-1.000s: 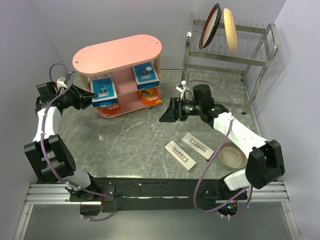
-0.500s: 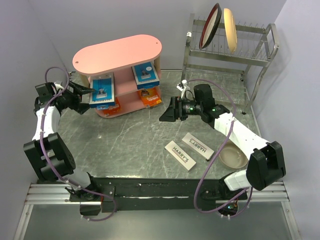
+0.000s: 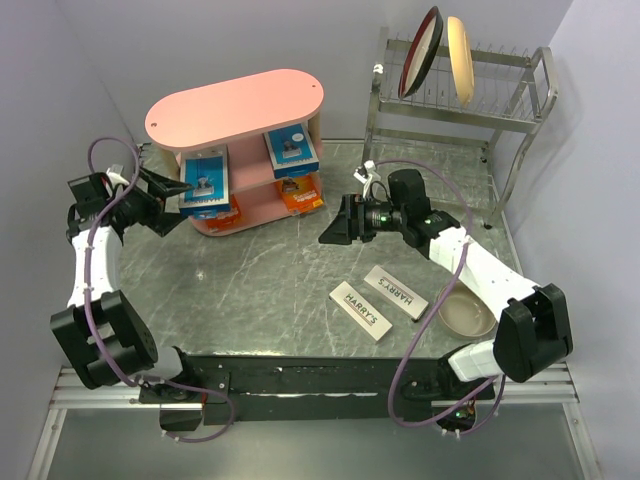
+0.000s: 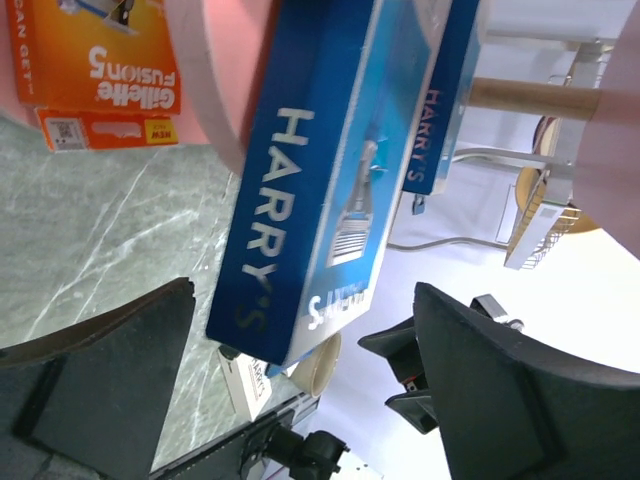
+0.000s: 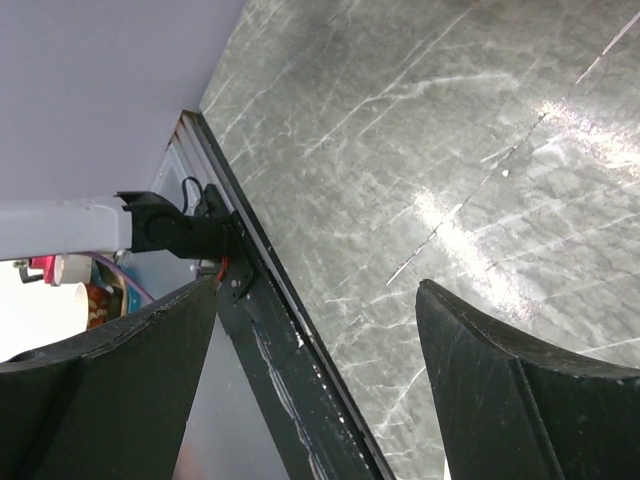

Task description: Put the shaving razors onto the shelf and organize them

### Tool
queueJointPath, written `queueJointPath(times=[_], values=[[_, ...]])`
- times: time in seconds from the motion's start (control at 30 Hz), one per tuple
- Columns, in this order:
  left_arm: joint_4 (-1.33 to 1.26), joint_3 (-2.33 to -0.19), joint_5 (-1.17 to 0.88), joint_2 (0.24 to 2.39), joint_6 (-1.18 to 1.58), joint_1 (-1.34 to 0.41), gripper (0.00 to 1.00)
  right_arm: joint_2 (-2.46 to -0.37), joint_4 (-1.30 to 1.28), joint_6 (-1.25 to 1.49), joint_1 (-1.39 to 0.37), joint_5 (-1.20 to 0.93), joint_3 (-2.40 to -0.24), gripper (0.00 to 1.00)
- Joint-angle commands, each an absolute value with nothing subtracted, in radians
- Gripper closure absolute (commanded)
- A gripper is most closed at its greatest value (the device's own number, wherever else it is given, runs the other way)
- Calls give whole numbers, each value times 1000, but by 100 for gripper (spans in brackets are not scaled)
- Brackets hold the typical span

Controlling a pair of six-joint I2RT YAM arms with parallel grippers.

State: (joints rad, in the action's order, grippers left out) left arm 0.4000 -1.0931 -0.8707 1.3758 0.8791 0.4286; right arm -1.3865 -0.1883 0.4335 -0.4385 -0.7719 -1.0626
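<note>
At the left end of the pink oval-topped shelf [image 3: 235, 105], the fingers of your left gripper [image 3: 178, 203] stand apart around the blue-and-white card pack [image 4: 320, 180] on the middle tier; the pack still needs adjusting; next, your right gripper [image 3: 332, 224], fingers apart and empty, must reach a long white box [image 3: 394, 292] lying near-right.

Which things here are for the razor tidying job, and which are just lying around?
For the job: pink shelf, two blue Harry's packs, two orange Gillette packs, two white Harry's boxes.
Just lying about: dish rack, two plates, bowl.
</note>
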Motion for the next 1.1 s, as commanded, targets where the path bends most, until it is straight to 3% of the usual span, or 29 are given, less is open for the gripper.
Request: queueJointPath(times=[0.0,0.6,1.07], values=[[413,-1084,-874,1353,847,434,7,-1348,-152,440,-436,-776,-1052,13],[333,-1080,-969,1379,914,380,38,-1345,-123,463,-433,-758,-1015,12],[236,-1097,-973,1445,997,364,50,-1364,-138,457,-433,-738,-1032,11]])
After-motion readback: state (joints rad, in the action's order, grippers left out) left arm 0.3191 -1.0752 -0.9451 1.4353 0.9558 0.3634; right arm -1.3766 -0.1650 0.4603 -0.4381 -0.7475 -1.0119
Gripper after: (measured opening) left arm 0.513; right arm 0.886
